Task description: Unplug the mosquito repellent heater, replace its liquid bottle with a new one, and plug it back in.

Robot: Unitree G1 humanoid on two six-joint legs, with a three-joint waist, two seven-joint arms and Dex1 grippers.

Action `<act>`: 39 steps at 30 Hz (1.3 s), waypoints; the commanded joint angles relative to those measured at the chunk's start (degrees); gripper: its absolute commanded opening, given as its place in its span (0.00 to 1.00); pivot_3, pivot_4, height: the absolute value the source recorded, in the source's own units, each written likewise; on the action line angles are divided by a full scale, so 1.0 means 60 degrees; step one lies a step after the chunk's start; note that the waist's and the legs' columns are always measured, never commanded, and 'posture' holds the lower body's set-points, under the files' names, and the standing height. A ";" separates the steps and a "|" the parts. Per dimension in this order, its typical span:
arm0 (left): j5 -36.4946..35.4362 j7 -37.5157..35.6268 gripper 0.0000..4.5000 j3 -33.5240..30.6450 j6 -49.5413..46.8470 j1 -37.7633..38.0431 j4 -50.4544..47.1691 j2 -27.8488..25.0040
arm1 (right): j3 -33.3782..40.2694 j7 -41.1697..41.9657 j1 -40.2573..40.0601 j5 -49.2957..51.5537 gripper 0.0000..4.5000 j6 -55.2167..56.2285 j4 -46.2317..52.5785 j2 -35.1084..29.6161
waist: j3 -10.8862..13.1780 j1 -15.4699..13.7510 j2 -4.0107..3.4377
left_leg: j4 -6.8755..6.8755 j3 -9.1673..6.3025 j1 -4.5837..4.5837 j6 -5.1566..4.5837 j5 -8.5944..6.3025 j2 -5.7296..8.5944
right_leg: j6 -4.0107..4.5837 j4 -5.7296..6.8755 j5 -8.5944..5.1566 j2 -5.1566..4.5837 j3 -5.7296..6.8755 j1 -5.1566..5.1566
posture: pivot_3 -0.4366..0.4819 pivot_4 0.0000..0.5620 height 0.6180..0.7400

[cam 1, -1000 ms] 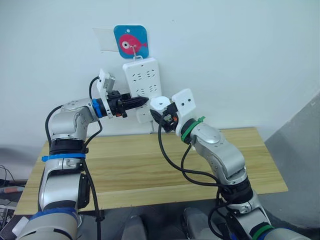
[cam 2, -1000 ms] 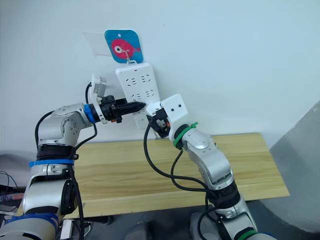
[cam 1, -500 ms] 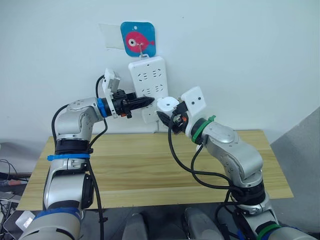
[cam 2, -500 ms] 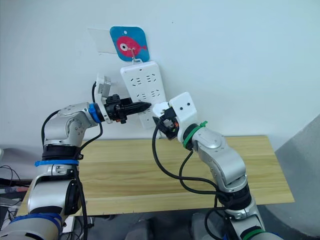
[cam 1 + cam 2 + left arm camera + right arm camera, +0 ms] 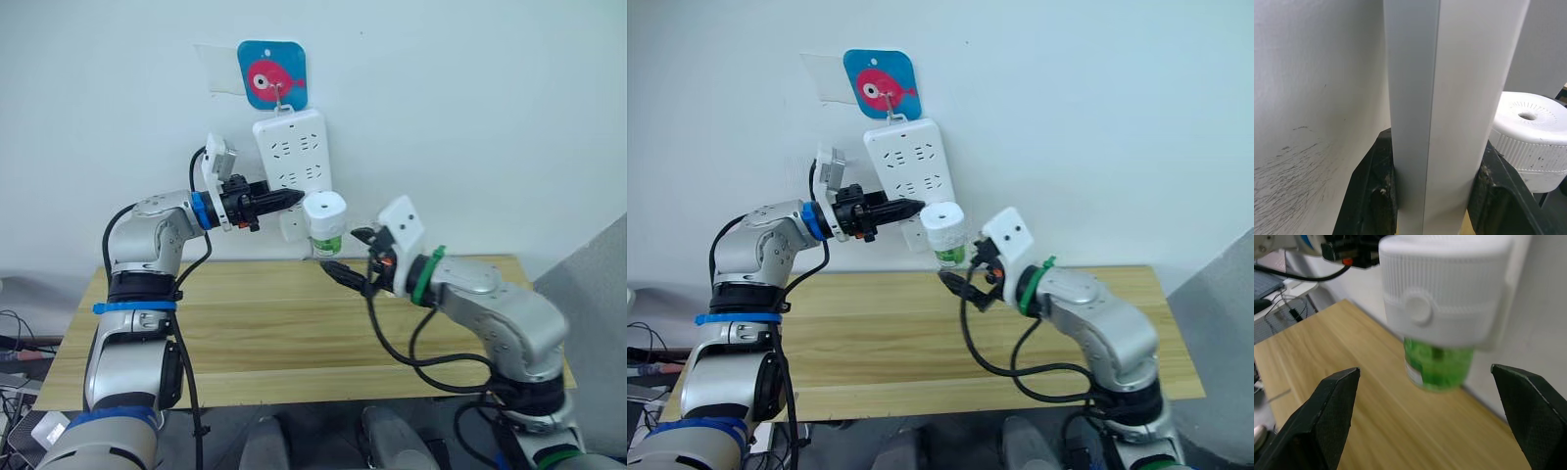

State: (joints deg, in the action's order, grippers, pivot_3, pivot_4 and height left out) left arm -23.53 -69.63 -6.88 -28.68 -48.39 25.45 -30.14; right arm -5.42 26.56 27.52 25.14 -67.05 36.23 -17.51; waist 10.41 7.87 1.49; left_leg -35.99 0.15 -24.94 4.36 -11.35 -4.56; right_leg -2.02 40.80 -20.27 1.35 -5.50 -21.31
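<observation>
One change logged: my right claw (image 5: 345, 257), fingers spread, has backed off mid-frame from the mosquito repellent heater (image 5: 324, 214), now plugged in; left claw (image 5: 284, 198) clamps the power strip (image 5: 291, 162).

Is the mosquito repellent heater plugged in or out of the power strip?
Plugged in: the heater sits against the strip's lower end with its green bottle hanging below, and the open right gripper is apart from it.

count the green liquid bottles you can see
1. The green bottle hangs under the white heater, plugged into the bottom of the power strip on the wall. Another may sit outside these views.
</observation>
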 commanded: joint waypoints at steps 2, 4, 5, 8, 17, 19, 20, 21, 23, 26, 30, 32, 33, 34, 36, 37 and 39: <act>-0.0015 0.0035 0.29 -0.0092 0.0232 -0.0341 0.0382 -0.0216 | 0.0988 0.0664 -0.0032 0.1198 0.91 -0.0113 0.0638 -0.0392 | 0.0000 0.0009 0.0001 | -0.0001 0.0000 0.0001 0.0000 0.0000 0.0001 | 0.0000 0.0002 0.0000 0.0000 0.0000 0.0001 | 0.32 0.28 1.00; 0.0112 0.0085 0.29 -0.0085 0.0550 -0.0483 0.0730 -0.0212 | 0.1143 0.0728 -0.0004 0.1560 0.79 -0.0055 0.0573 -0.0330 | 0.0000 0.0011 0.0001 | -0.0002 0.0000 0.0002 0.0000 0.0000 0.0001 | -0.0001 0.0003 0.0000 0.0001 0.0000 0.0002 | 0.32 0.27 1.00; 0.0142 0.0121 0.29 -0.0103 0.0674 -0.0552 0.0905 -0.0208 | 0.1139 0.0720 0.0017 0.1668 0.71 -0.0007 0.0538 -0.0291 | 0.0000 0.0012 0.0001 | -0.0002 0.0000 0.0002 0.0000 0.0000 0.0001 | -0.0001 0.0003 0.0000 0.0002 -0.0001 0.0002 | 0.32 0.27 1.00; 0.0209 0.0177 0.52 -0.0139 0.1028 -0.0675 0.1435 -0.0276 | 0.1045 0.0554 0.0144 0.1879 0.45 0.0230 0.0299 -0.0001 | 0.0000 0.0013 0.0001 | -0.0005 -0.0003 0.0002 -0.0001 0.0000 0.0002 | -0.0001 0.0007 0.0000 0.0002 0.0001 0.0002 | 0.32 0.26 1.00; -0.0057 0.0434 1.00 -0.0650 0.0568 0.0669 0.0145 -0.1240 | 0.0073 0.0318 0.0483 0.1595 0.00 0.1314 -0.0613 0.0649 | 0.0000 0.0133 0.0000 | 0.0000 0.0000 0.0013 -0.0002 0.0000 -0.0011 | 0.0000 0.0019 -0.0001 0.0014 -0.0012 -0.0003 | 0.37 0.24 1.00; -0.0300 0.0533 1.00 -0.0875 0.0175 0.1268 -0.0671 -0.1605 | -0.0109 0.0278 0.0535 0.1539 0.00 0.1536 -0.0752 0.0755 | 0.0000 0.0168 0.0000 | 0.0001 -0.0001 0.0015 -0.0002 0.0000 -0.0016 | 0.0000 0.0025 -0.0001 0.0021 -0.0015 -0.0008 | 0.38 0.24 1.00; -0.0452 0.0585 1.00 -0.1034 -0.0081 0.1596 -0.1119 -0.1814 | -0.0217 0.0291 0.0547 0.1494 0.00 0.1661 -0.0817 0.0790 | 0.0000 0.0146 0.0001 | 0.0002 -0.0004 0.0013 -0.0001 0.0000 -0.0019 | 0.0000 0.0024 -0.0001 0.0022 -0.0010 -0.0010 | 0.40 0.24 1.00; -0.0564 0.0664 1.00 -0.1170 -0.0267 0.1876 -0.1494 -0.2000 | -0.0323 0.0312 0.0548 0.1451 0.00 0.1784 -0.0876 0.0810 | 0.0000 0.0093 0.0001 | 0.0003 -0.0006 0.0009 -0.0001 0.0000 -0.0021 | 0.0000 0.0018 -0.0001 0.0022 -0.0005 -0.0011 | 0.41 0.24 1.00; -0.0810 0.0767 1.00 -0.1457 -0.0648 0.2418 -0.2266 -0.2358 | -0.0535 0.0340 0.0554 0.1345 0.00 0.2032 -0.1015 0.0869 | 0.0000 -0.0004 0.0002 | 0.0012 -0.0008 0.0000 0.0000 -0.0001 -0.0021 | 0.0002 0.0006 -0.0004 0.0020 0.0002 -0.0015 | 0.43 0.24 1.00; -0.1319 0.0822 1.00 -0.1777 -0.1300 0.3066 -0.3387 -0.2714 | -0.0766 0.0349 0.0601 0.1216 0.00 0.2341 -0.1230 0.0978 | -0.0001 -0.0217 0.0002 | 0.0022 -0.0005 -0.0005 0.0004 -0.0003 -0.0019 | 0.0001 -0.0001 -0.0014 0.0007 0.0007 -0.0016 | 0.45 0.24 1.00; -0.2233 0.0560 1.00 -0.2073 -0.2317 0.4282 -0.5451 -0.3374 | -0.1171 0.0337 0.0742 0.0931 0.00 0.2771 -0.1581 0.1078 | -0.0001 -0.0398 0.0003 | 0.0024 -0.0001 -0.0004 0.0005 -0.0004 -0.0018 | 0.0007 0.0001 -0.0018 0.0003 0.0007 -0.0015 | 0.47 0.23 1.00; -0.2304 0.0466 1.00 -0.2067 -0.2356 0.4822 -0.6062 -0.3699 | -0.1301 0.0289 0.0812 0.0768 0.00 0.2939 -0.1775 0.1160 | -0.0002 -0.0480 0.0004 | 0.0023 -0.0001 -0.0003 0.0006 -0.0004 -0.0018 | 0.0010 0.0004 -0.0020 0.0003 0.0007 -0.0016 | 0.48 0.23 1.00; -0.2289 0.0422 1.00 -0.2045 -0.2298 0.5069 -0.6300 -0.3843 | -0.1359 0.0270 0.0832 0.0703 0.00 0.2996 -0.1845 0.1205 | -0.0002 -0.0503 0.0004 | 0.0023 -0.0001 -0.0002 0.0006 -0.0003 -0.0018 | 0.0012 0.0006 -0.0021 0.0003 0.0007 -0.0016 | 0.48 0.23 1.00; -0.2319 0.0438 1.00 -0.2045 -0.2279 0.5242 -0.6497 -0.3926 | -0.1407 0.0196 0.0859 0.0607 0.00 0.3052 -0.1936 0.1261 | -0.0002 -0.0517 0.0003 | 0.0023 -0.0002 -0.0001 0.0006 -0.0003 -0.0019 | 0.0013 0.0009 -0.0021 0.0003 0.0009 -0.0016 | 0.48 0.23 1.00; -0.2479 0.0619 1.00 -0.2071 -0.2351 0.5348 -0.6786 -0.3923 | -0.1542 0.0054 0.0913 0.0273 0.00 0.3257 -0.2156 0.1302 | -0.0002 -0.0544 0.0004 | 0.0022 -0.0002 0.0001 0.0006 -0.0003 -0.0019 | 0.0015 0.0012 -0.0022 0.0003 0.0010 -0.0016 | 0.49 0.24 1.00; -0.2547 0.0702 1.00 -0.2076 -0.2393 0.5340 -0.6854 -0.3899 | -0.1574 -0.0002 0.0925 0.0162 0.00 0.3319 -0.2231 0.1318 | -0.0003 -0.0559 0.0006 | 0.0021 -0.0003 0.0001 0.0006 -0.0003 -0.0017 | 0.0015 0.0014 -0.0022 0.0003 0.0013 -0.0015 | 0.49 0.24 1.00; -0.2662 0.0834 1.00 -0.2036 -0.2454 0.5295 -0.6939 -0.3865 | -0.1604 -0.0096 0.0917 0.0009 0.00 0.3389 -0.2306 0.1330 | -0.0003 -0.0589 0.0006 | 0.0019 -0.0001 0.0000 0.0007 -0.0003 -0.0017 | 0.0016 0.0013 -0.0022 0.0002 0.0013 -0.0015 | 0.49 0.24 1.00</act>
State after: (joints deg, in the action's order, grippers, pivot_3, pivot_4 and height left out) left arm -38.19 -65.35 -17.88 -43.38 -16.08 -14.29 -52.92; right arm -15.01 26.50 32.21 25.82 -48.21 21.49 -9.94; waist 10.39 4.34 1.53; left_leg -35.88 0.15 -24.94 4.40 -11.37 -4.65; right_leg -1.92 40.87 -20.40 1.36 -5.43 -21.40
